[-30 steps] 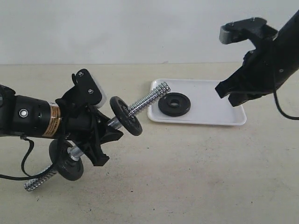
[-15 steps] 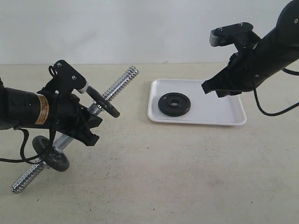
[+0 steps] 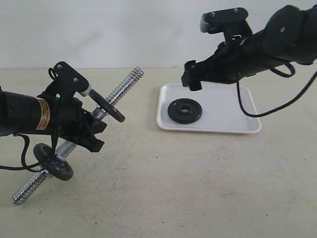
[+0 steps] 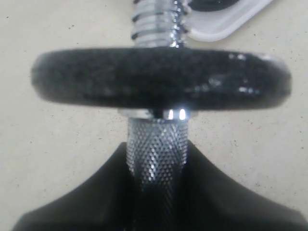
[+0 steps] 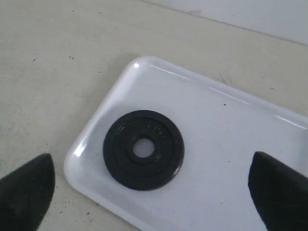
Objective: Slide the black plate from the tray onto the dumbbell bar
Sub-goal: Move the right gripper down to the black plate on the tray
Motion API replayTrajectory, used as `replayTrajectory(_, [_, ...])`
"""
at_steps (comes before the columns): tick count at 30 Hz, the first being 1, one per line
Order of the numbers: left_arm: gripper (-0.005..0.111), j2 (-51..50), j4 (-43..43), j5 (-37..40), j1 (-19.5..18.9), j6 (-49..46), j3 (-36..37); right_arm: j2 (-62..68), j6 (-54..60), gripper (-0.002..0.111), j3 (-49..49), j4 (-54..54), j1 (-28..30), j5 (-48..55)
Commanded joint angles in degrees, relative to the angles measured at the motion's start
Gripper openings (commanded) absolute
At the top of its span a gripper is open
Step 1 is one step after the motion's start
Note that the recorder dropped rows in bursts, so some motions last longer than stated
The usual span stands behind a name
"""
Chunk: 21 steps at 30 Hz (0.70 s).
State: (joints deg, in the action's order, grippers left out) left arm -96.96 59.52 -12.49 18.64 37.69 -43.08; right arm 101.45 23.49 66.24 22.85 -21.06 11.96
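The black plate (image 3: 184, 110) (image 5: 143, 150) lies flat near the left end of the white tray (image 3: 225, 111) (image 5: 231, 159). My right gripper (image 3: 191, 81) (image 5: 151, 166) hangs open above it, its fingers wide apart on either side of the plate and touching nothing. My left gripper (image 3: 88, 128) (image 4: 156, 192) is shut on the knurled middle of the dumbbell bar (image 3: 121, 89) (image 4: 156, 149). It holds the bar raised and slanted, with the free threaded end toward the tray. Two black discs (image 3: 110, 106) (image 3: 53, 162) sit on the bar, one on each side of the gripper.
The beige table (image 3: 198, 188) stretches in front of the tray. A pale wall (image 3: 124, 29) stands behind it. The right arm's cable (image 3: 277, 106) loops over the tray's right end.
My right gripper has swung left from above the tray's right part until it is over the plate. The left gripper drew the bar leftward, away from the tray, then held almost still.
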Motion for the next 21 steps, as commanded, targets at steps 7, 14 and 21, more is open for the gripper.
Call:
replayTrajectory(7, [0.004,3.3,-1.7,-8.4,-0.1,-0.5,-2.3,11.7,-5.3,0.105,10.6,0.4,-1.9,5.4])
replayTrajectory(14, [0.004,3.3,-1.5,-8.4,-0.1,-0.2,-2.3,17.8,-6.4,0.105,17.4,-2.7,-1.9,9.4])
replayTrajectory(21, [0.004,3.3,0.8,-8.4,-0.1,1.5,-2.3,22.2,-13.7,0.105,19.7,-14.0,-1.9,10.6])
